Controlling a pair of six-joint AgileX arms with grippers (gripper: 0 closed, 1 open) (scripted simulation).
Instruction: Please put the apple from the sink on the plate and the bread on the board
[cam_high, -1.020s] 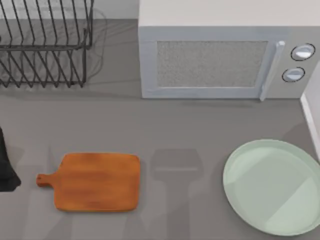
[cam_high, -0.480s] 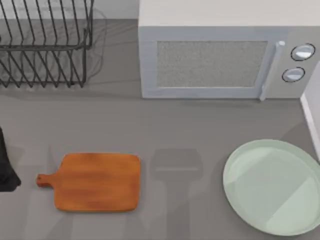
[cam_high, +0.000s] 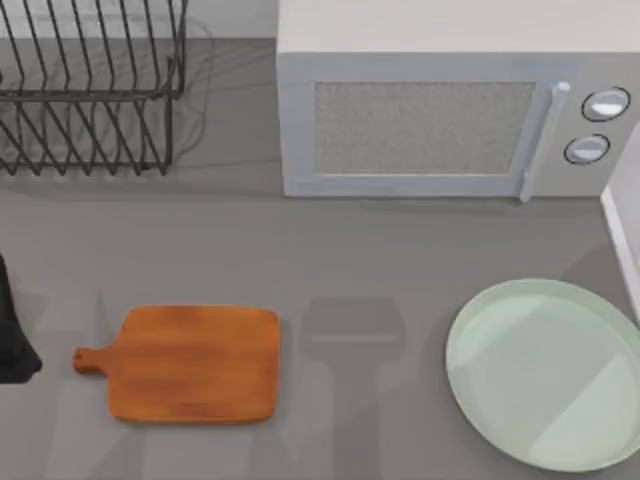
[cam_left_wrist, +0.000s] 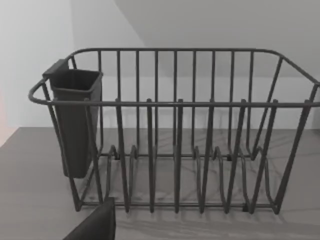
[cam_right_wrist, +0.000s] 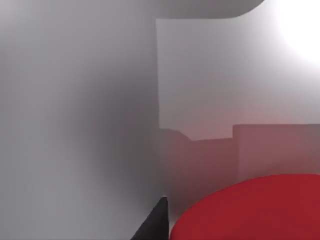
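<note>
Top view gives us the microwave (cam_high: 440, 120) at the far side, the plate (cam_high: 545, 372) bare at near right, the board (cam_high: 195, 363) bare at near left, while our right wrist view sits close over the apple (cam_right_wrist: 250, 210), finger state impossible to tell.

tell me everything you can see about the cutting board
The board is an orange-brown wooden rectangle with rounded corners and visible grain, with a short stubby handle pointing toward the table's left side. It lies flat on the grey table, in the top view's lower left part, apart from the mint-green plate on the right. Nothing rests on it.
</note>
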